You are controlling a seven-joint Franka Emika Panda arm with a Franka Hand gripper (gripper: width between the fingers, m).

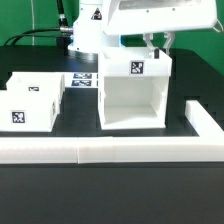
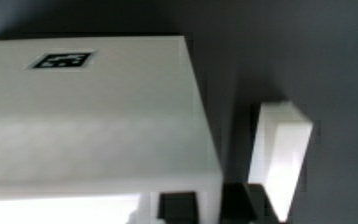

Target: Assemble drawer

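Note:
The drawer housing (image 1: 133, 92), a tall white box with a tag on its upper front, stands in the middle of the table with its open front facing the exterior view. Its tagged back wall fills the left half of the wrist view (image 2: 87, 110). My gripper (image 1: 158, 44) is at the housing's back right top edge. In the wrist view the gripper (image 2: 211, 206) has one dark finger (image 2: 179, 207) on each side of the housing's side wall and closes on it. Two white trays (image 1: 32, 100) sit close together at the exterior view's left, each showing a tag.
A long low white wall strip (image 1: 110, 152) runs along the front and turns back at the exterior view's right (image 1: 205, 120); it also shows beside the housing in the wrist view (image 2: 286, 150). The marker board (image 1: 83, 78) lies behind, between trays and housing.

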